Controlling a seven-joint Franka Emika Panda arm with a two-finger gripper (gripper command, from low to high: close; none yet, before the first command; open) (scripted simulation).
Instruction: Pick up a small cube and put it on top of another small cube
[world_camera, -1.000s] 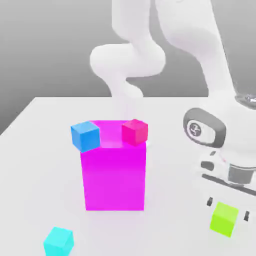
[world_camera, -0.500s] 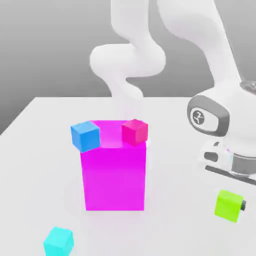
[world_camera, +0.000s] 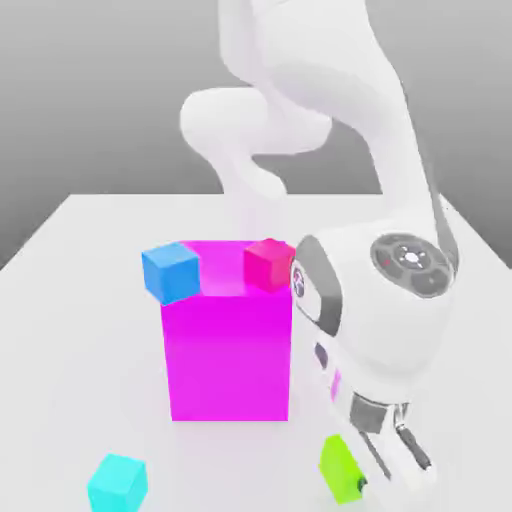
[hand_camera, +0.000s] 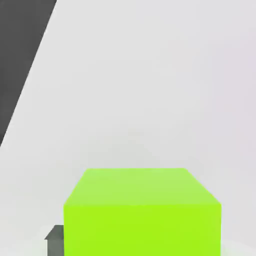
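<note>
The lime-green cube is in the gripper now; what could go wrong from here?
1. The lime-green cube sits at the gripper tips, so it might slip out during transport.
2. The arm is close beside the magenta block; swinging across could bump it and knock off the blue cube or red cube.

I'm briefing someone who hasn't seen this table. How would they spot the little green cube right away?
Start at the tall magenta block in the middle of the white table. Go toward the exterior view's right and nearer the camera, to the gripper at the end of the white arm; the green cube is right at its fingers. It is the one lime-green piece; the other small cubes are blue, red and cyan.
</note>
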